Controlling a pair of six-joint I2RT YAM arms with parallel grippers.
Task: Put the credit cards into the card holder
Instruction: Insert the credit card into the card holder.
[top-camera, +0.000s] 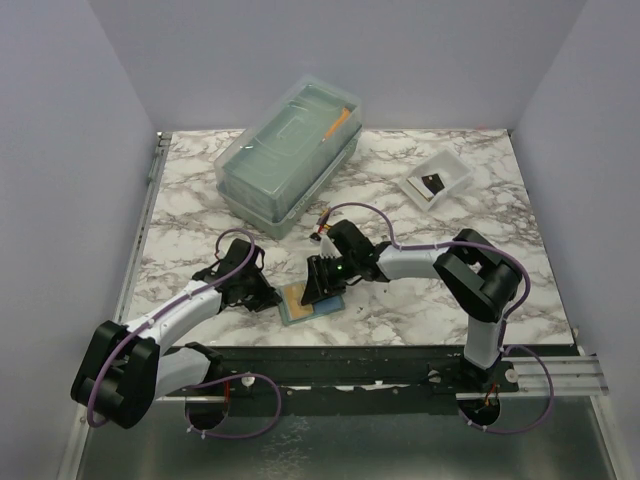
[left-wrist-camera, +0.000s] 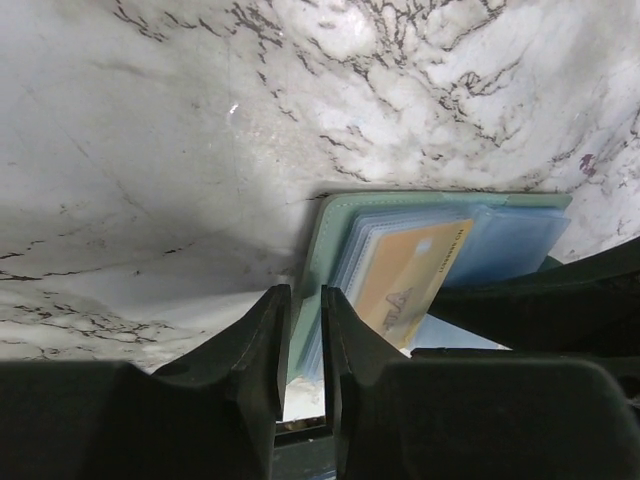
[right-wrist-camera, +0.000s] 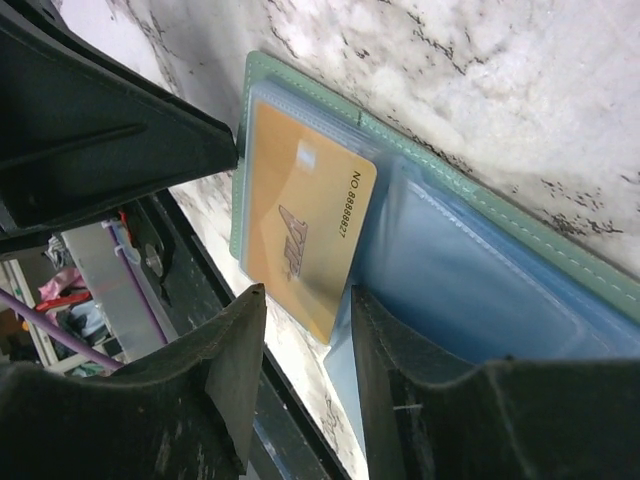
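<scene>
The grey-green card holder (top-camera: 305, 306) lies open near the table's front edge. A gold credit card (right-wrist-camera: 300, 230) sits partly inside a clear pocket of its left panel, one corner sticking out. My left gripper (left-wrist-camera: 305, 345) is shut narrowly on the outer edge of that panel (left-wrist-camera: 335, 225), with the gold card (left-wrist-camera: 410, 275) just to its right. My right gripper (right-wrist-camera: 308, 310) stands open over the holder (right-wrist-camera: 500, 203); the card's free corner lies between its fingertips, untouched. One finger (right-wrist-camera: 400, 340) rests on the blue-tinted right pocket. A black credit card (top-camera: 432, 184) lies in the white tray.
The white tray (top-camera: 452, 166) stands at the back right. A large translucent lidded box (top-camera: 290, 155) with a yellow-handled tool on it stands at the back left. The table's front edge and dark rail run just below the holder.
</scene>
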